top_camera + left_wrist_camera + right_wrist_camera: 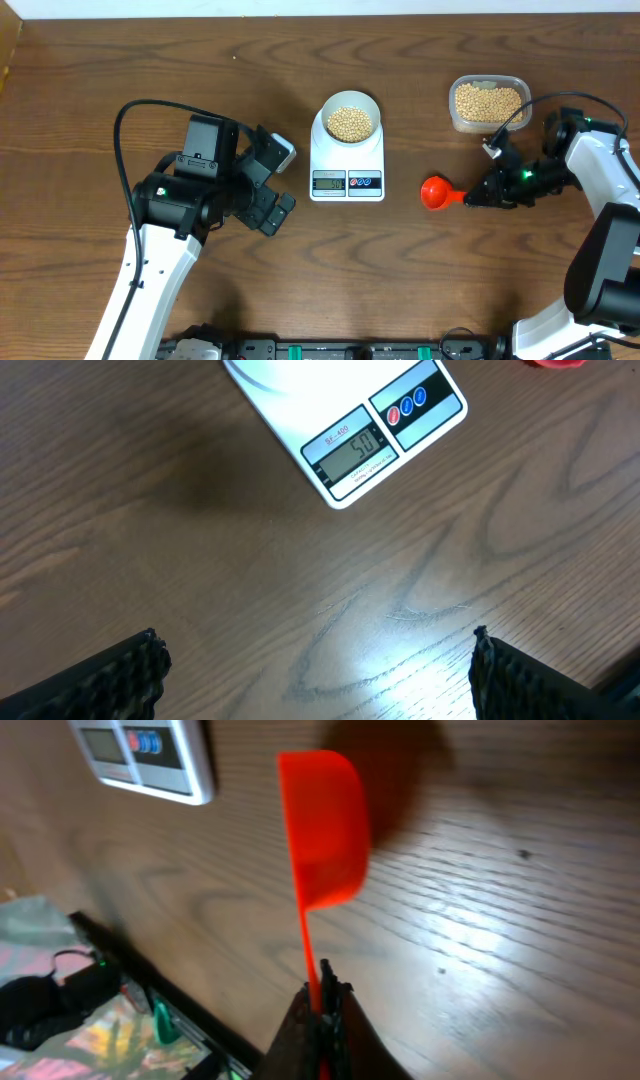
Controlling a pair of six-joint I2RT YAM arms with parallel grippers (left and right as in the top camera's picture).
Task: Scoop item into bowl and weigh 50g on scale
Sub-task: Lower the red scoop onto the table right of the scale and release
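Observation:
The white scale (pixel 346 160) sits mid-table with the pale bowl (pixel 325 110) on it, holding a heap of beige beans (pixel 350 123). The scale's display end (pixel 352 452) shows in the left wrist view, and one corner (pixel 150 755) in the right wrist view. My right gripper (pixel 470 200) (pixel 325 995) is shut on the thin handle of an empty red scoop (pixel 436 192) (pixel 325 830), low over the wood right of the scale. My left gripper (pixel 285 180) (pixel 318 640) stands wide open just left of the scale, with only bare table between its fingers.
A clear plastic tub (pixel 453 100) with more beans (pixel 488 102) stands at the back right, beyond the right gripper. The left arm's black cable loops over the table's left side. The table's front edge carries clamps and cables.

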